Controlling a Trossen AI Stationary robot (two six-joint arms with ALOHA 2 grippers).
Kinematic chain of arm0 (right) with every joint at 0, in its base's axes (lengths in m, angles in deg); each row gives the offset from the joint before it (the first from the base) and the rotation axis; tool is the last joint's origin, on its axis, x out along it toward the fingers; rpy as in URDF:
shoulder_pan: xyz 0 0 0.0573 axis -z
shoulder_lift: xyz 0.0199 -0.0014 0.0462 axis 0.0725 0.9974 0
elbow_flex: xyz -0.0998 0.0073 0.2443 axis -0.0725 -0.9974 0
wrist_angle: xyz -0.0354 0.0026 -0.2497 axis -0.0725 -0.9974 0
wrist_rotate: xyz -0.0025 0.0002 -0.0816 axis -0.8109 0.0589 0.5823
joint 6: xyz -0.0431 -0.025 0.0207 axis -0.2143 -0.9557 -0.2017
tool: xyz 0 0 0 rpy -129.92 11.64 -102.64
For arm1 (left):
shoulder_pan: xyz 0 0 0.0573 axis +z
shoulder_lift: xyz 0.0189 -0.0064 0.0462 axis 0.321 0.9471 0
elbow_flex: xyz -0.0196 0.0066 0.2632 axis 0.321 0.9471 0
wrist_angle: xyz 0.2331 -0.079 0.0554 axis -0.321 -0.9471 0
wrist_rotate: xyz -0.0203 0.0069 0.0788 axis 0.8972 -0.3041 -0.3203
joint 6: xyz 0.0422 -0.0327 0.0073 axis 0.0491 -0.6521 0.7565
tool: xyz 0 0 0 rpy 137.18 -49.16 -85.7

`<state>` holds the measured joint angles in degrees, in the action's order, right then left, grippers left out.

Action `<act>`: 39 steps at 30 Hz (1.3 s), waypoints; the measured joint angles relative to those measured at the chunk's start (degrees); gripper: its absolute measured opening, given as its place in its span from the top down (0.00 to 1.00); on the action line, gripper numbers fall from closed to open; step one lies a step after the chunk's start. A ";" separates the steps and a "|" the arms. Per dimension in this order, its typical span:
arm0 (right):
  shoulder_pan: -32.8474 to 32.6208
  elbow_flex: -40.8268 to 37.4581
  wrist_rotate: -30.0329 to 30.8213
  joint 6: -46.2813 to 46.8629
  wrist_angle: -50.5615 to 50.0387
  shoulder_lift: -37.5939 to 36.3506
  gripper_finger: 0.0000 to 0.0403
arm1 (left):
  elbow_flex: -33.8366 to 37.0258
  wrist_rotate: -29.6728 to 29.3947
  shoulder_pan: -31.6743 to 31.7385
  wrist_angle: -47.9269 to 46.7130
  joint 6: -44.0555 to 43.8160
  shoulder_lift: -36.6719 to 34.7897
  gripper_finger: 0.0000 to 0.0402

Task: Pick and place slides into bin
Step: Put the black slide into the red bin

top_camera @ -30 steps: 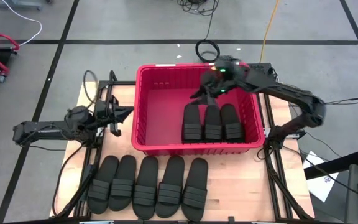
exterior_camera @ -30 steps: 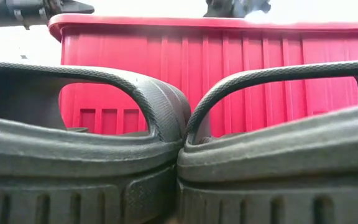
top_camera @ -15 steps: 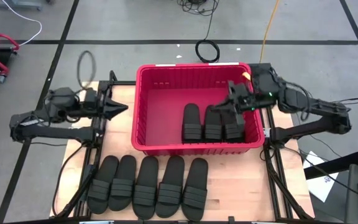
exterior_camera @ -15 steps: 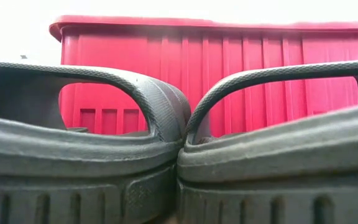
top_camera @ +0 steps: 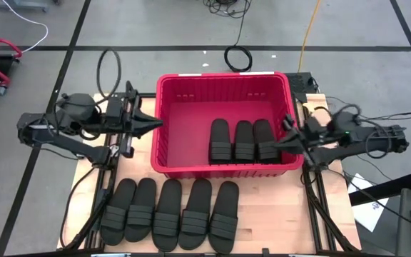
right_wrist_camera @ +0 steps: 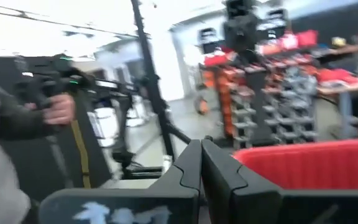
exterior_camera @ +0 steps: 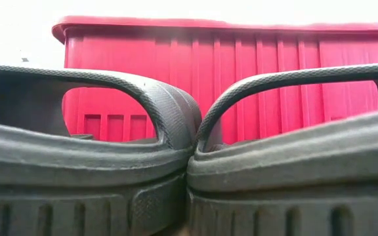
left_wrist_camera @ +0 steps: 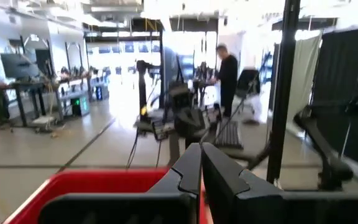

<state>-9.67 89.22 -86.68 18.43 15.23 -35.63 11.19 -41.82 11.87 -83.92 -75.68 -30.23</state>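
Two dark jointed arms trail looped black cables, each ending in a black pointed two-finger tool (top_camera: 152, 123).

1. High view looks straight down on the whole bench (top_camera: 262, 214).
2. Low view sits at bench height, pressed against two slides (exterior_camera: 84, 164), facing the bin (exterior_camera: 241, 78).
3. Both wrist views face the room over the bin's rim.

From my remote seat I saw the wooden counter (top_camera: 277, 214) on grey floor w/ black tape lines (top_camera: 191, 48), a coiled black cable (top_camera: 238, 58) and yellow cord (top_camera: 310, 25) behind it. A person in dark clothes (left_wrist_camera: 227, 71) stood in the lab bkgd.
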 joint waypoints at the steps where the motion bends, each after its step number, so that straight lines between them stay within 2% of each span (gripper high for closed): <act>1: -0.41 -0.45 -0.97 -0.12 0.29 -1.60 1.00 | -0.55 0.00 -0.17 1.19 -0.05 1.18 0.95; 5: -1.88 -2.32 -2.77 -0.52 -0.86 -7.93 1.00 | -1.60 -0.84 -0.35 5.53 -0.52 5.94 0.95; 9: -2.50 -3.99 -2.61 -0.02 -5.38 -13.64 1.00 | -2.01 -2.57 -0.59 14.23 -3.28 9.90 0.95; 12: -2.47 -4.72 -0.94 1.67 -9.42 -16.64 1.00 | -2.12 1.73 -1.57 19.09 -4.97 12.77 0.95; 16: -2.45 -5.73 -0.74 2.54 -9.58 -18.11 1.00 | -2.09 3.61 -4.78 17.38 -6.45 16.55 0.95; 20: -2.45 -5.73 1.85 2.53 -9.50 -17.99 1.00 | -2.10 10.35 -8.48 10.91 -10.23 20.11 0.95; 23: -2.45 -5.73 2.25 2.49 -9.53 -17.78 1.00 | -2.00 13.14 -11.02 6.26 -14.19 23.33 0.95; 29: -2.45 -5.73 2.45 4.47 -9.64 -17.81 1.00 | -2.01 14.12 -16.46 4.86 -13.58 29.36 0.95; 39: -2.45 -5.73 1.97 6.87 -10.33 -17.81 1.00 | -2.00 12.70 -20.92 5.39 -7.30 40.82 0.95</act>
<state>-12.12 83.49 -84.72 25.29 4.90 -53.43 9.19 -29.12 -9.04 -78.52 -82.98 10.59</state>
